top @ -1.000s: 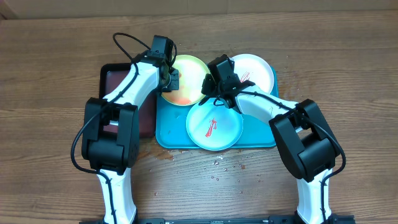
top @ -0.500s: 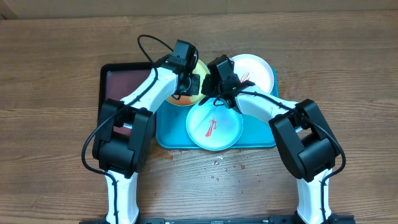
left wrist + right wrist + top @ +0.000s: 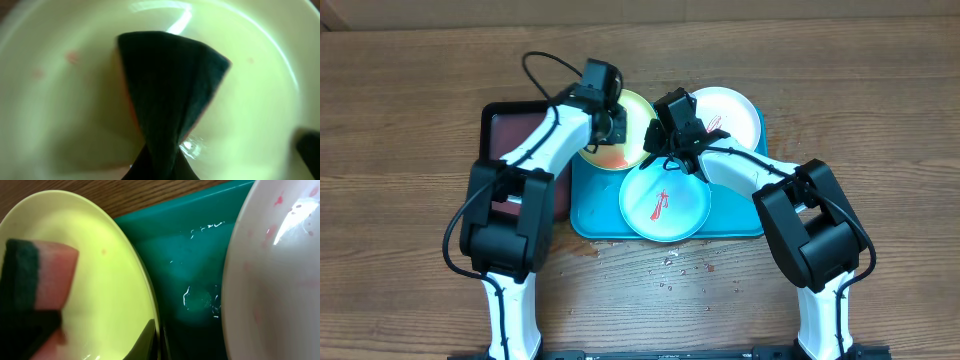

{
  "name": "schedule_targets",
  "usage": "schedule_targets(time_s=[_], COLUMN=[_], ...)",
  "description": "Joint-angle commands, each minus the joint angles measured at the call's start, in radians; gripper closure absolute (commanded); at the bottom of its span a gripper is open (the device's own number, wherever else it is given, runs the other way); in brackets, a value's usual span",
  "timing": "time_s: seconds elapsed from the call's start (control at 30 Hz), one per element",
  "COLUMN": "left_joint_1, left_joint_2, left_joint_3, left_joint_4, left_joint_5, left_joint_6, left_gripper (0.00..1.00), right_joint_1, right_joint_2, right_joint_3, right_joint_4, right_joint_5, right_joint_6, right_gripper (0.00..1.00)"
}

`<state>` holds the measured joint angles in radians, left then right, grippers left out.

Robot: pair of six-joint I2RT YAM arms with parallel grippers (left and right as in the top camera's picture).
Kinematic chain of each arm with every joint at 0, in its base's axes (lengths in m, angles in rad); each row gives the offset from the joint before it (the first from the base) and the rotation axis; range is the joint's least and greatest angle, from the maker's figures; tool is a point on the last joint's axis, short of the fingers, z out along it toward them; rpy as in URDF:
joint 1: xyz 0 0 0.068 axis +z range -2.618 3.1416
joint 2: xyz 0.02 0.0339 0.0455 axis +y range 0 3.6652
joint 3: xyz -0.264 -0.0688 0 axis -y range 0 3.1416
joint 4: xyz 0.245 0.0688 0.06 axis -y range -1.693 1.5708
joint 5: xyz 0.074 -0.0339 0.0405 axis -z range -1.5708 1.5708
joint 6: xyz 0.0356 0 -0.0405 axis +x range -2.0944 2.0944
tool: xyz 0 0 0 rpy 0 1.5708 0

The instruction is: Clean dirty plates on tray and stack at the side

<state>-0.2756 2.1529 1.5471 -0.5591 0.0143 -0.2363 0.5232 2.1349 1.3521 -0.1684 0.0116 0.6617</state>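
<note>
The wooden table (image 3: 880,120) fills my overhead view, with a few water drops (image 3: 670,262) on it just in front of the turquoise tray (image 3: 590,215). A smaller dark-red tray (image 3: 510,130) sits against that tray's left side.

All three plates are on or over the turquoise tray. The mint plate (image 3: 665,205) is at the front and the white plate (image 3: 730,112) at the back right, both with red smears. The yellow-green plate (image 3: 625,125) is at the back left and is the one being worked.

My left gripper (image 3: 610,128) is closed on a sponge (image 3: 170,100), pinched at one end, with its soft pink side toward the yellow-green plate. My right gripper (image 3: 655,145) is closed too. From its wrist camera it looks clamped on that plate's right rim, steadying it, though I see only a sliver of the fingers.

My worries from here:
- The rim pinch is thin. I judge that hard scrubbing could twist the slick, wet plate out of it and knock it into the white plate just beside it.
- The sponge is held by one end, so it may fold or swivel instead of wiping, leaving the faint pink spots (image 3: 72,56).
- The two wrists are very close together, so a wide scrub stroke to the right risks contact.
</note>
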Motion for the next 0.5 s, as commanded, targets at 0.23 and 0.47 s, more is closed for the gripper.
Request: schedule_targets(time_s=[0.23,0.47], left_joint_1=[0.045,0.02], left_joint_2=[0.051,0.051], left_joint_3=[-0.035,-0.035], left_joint_4=[-0.071,-0.155], left_joint_5=[-0.073,0.009], left_joint_6=[-0.002,0.038], left_gripper=[0.96,0.96], right_joint_1=[0.013,0.013], right_joint_2=[0.008,0.008], right_joint_3=[0.022,0.022], right_joint_4=[0.002,0.002], right_joint_5=[-0.04,-0.04], right_joint_6=[-0.002,-0.002], right_gripper=[0.96,0.96])
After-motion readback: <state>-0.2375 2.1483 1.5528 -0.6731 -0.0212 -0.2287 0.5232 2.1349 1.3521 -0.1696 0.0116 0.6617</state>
